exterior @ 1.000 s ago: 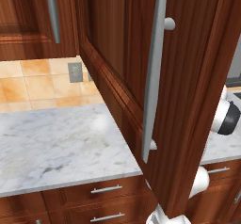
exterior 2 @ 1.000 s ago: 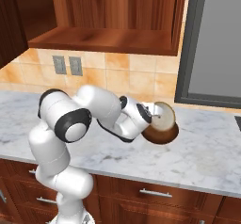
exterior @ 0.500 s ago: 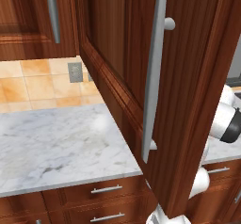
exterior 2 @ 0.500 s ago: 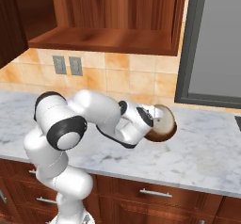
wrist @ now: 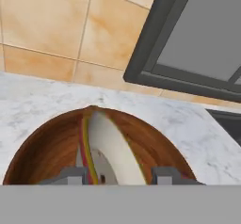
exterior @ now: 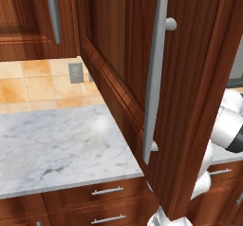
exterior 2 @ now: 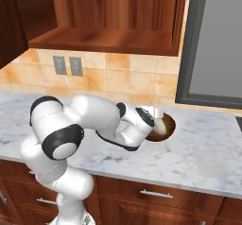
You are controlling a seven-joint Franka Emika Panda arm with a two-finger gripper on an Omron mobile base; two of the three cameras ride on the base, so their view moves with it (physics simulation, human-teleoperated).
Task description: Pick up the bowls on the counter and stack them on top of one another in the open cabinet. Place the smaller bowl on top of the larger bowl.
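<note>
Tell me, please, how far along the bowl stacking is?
Done: the cabinet door is open. In hand: the gripper straddles a pale bowl standing on edge inside the brown bowl, both on the counter. Left: both bowls must reach the cabinet shelf.

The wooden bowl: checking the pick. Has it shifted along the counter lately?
No. The wooden bowl sits under the same grey frame corner, on the counter.
</note>
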